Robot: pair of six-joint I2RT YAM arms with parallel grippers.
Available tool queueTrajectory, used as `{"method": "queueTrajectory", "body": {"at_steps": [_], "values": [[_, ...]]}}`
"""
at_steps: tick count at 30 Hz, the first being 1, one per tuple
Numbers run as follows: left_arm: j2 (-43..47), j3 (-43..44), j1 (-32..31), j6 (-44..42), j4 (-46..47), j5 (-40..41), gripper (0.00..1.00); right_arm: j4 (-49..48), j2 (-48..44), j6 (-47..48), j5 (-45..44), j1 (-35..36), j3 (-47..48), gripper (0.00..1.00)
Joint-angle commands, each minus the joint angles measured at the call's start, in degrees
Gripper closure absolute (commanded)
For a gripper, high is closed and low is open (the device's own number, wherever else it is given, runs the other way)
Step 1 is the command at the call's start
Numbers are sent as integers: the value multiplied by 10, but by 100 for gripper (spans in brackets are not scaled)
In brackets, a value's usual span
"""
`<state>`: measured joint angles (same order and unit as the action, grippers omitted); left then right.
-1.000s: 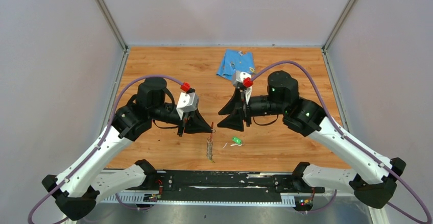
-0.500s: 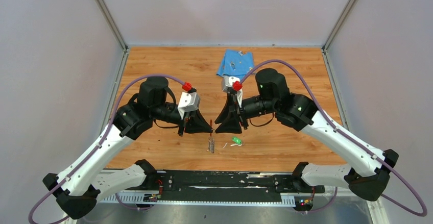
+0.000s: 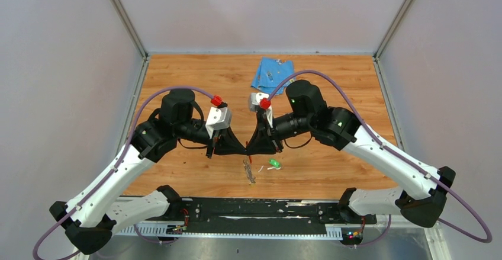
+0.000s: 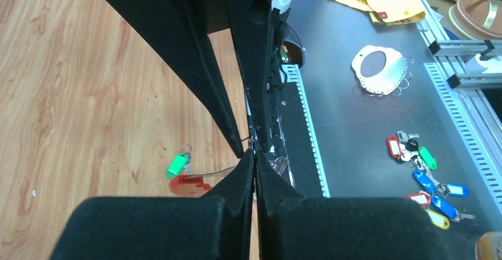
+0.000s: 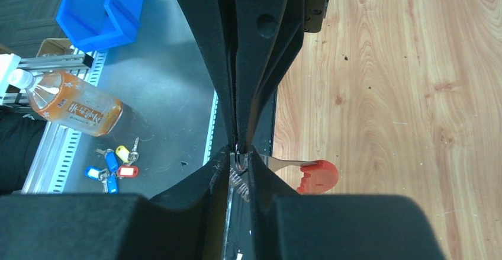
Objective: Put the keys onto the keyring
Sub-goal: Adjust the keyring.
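Looking down from above, the left gripper (image 3: pixel 241 150) and right gripper (image 3: pixel 251 149) meet tip to tip over the near middle of the wooden table (image 3: pixel 177 76). The keyring (image 3: pixel 249 172), a slim silvery piece with a red tab, sits just below them. The green key (image 3: pixel 273 163), a tiny silver blade with a green plastic head, lies on the boards just to its right. If the right gripper's hold lands off the ring, pulling the arms apart could tear it free and drop it.

From the left wrist, the left fingers (image 4: pixel 237 180) are pressed fully together, apparently on the keyring's thin wire. Its red tab (image 4: pixel 186 184) shows below, with the green key near it. So slight a hold could let the wire twist or slip.

From the right wrist, the right fingers (image 5: pixel 216 174) stand nearly together with a small wire loop (image 5: pixel 238 158) in the slit. Whether they pinch it I cannot tell. Squeezing across the loop might flatten it rather than open it for a key.
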<state>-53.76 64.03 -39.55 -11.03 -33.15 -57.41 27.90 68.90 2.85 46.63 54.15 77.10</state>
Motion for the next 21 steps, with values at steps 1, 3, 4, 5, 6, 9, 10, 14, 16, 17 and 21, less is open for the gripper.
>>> {"method": "queueTrajectory", "body": {"at_steps": [1,3,4,5,6,9,10,14,16,17,21], "values": [[1,22,1,-7,4,-10,100,7,7,4,-14,12,16,87],[2,22,1,-6,4,-11,100,7,7,5,-23,13,14,96],[3,23,1,-6,4,-12,100,8,5,6,-30,12,11,99],[2,24,1,-6,4,-12,100,10,3,8,-36,13,8,99],[2,25,1,-6,4,-11,100,12,1,10,-41,13,6,99],[3,28,1,-5,4,-13,100,11,-8,10,-61,13,0,100],[2,28,1,-6,4,-14,100,7,-12,9,-67,13,-2,100],[-1,31,1,0,5,-10,92,-36,-33,-11,-82,13,-21,100],[1,34,1,4,5,-5,73,-63,-44,-24,-86,13,-34,100],[3,35,1,4,6,-4,67,-76,-50,-37,-88,13,-46,100],[11,37,1,9,2,12,47,-120,-80,-65,-103,13,-76,100]]}}
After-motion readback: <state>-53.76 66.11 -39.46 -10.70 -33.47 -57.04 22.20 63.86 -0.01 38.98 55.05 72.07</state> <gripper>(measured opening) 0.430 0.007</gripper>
